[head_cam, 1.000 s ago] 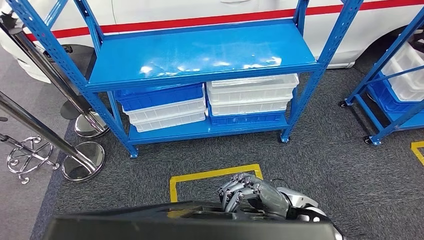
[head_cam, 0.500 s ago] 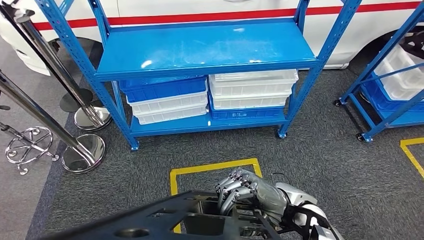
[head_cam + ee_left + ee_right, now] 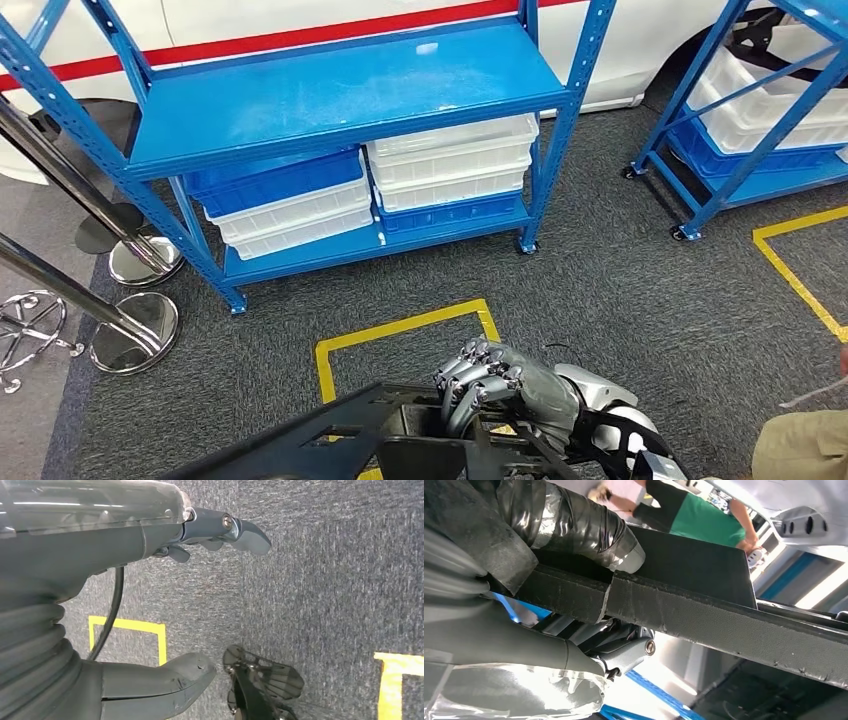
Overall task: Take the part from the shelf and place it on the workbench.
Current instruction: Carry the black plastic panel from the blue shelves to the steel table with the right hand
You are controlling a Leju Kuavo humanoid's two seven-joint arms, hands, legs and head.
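A large black frame-like part (image 3: pixel 400 445) with several openings lies across the bottom of the head view, low in front of my body. My right hand (image 3: pixel 500 385) grips its right end, fingers curled over the edge. In the right wrist view the thumb (image 3: pixel 589 527) presses on the part's black bar (image 3: pixel 704 615). The left hand (image 3: pixel 150 535) hangs over grey carpet with thumb and fingers apart, holding nothing. The blue shelf (image 3: pixel 340 95) stands ahead, its middle board bare.
White and blue bins (image 3: pixel 450 165) are stacked on the shelf's bottom board. Chrome stanchions (image 3: pixel 130 335) stand at left, and a second blue rack (image 3: pixel 740 120) with white bins at right. A yellow tape square (image 3: pixel 400 335) marks the carpet. A person's beige clothing (image 3: pixel 800 445) shows at bottom right.
The whole view has swung rightward, so the shelf now sits further left. The black part has tipped up and shows its openings. The right hand keeps its hold.
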